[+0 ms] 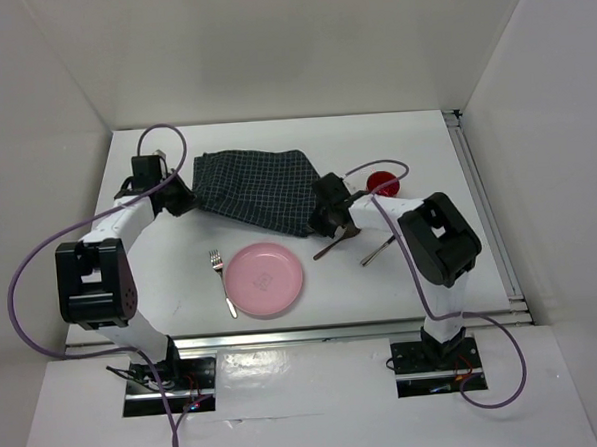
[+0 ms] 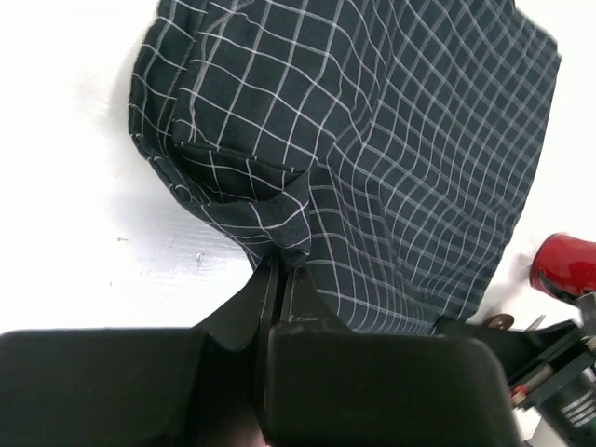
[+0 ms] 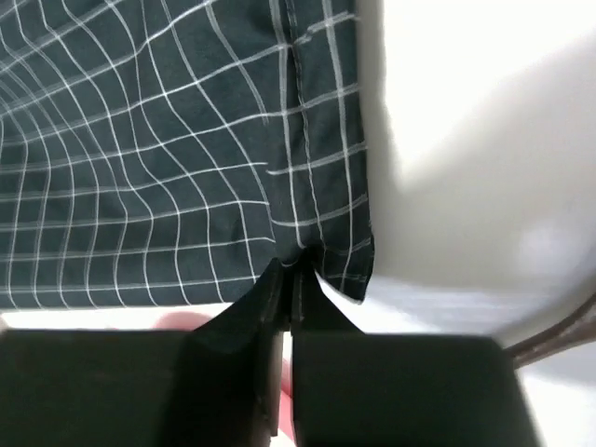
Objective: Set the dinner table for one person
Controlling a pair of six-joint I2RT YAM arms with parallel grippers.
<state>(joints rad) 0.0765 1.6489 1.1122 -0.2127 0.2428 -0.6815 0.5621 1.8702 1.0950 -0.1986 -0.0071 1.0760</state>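
A white surface spans the view. At ten o'clock, the left gripper pinches a navy checked cloth by its corner. A fork and pink plate lie at six. Near three o'clock, the right gripper is clamped on the cloth's edge. A red cup sits at two.

white dinner table, flat, metal-railed edges
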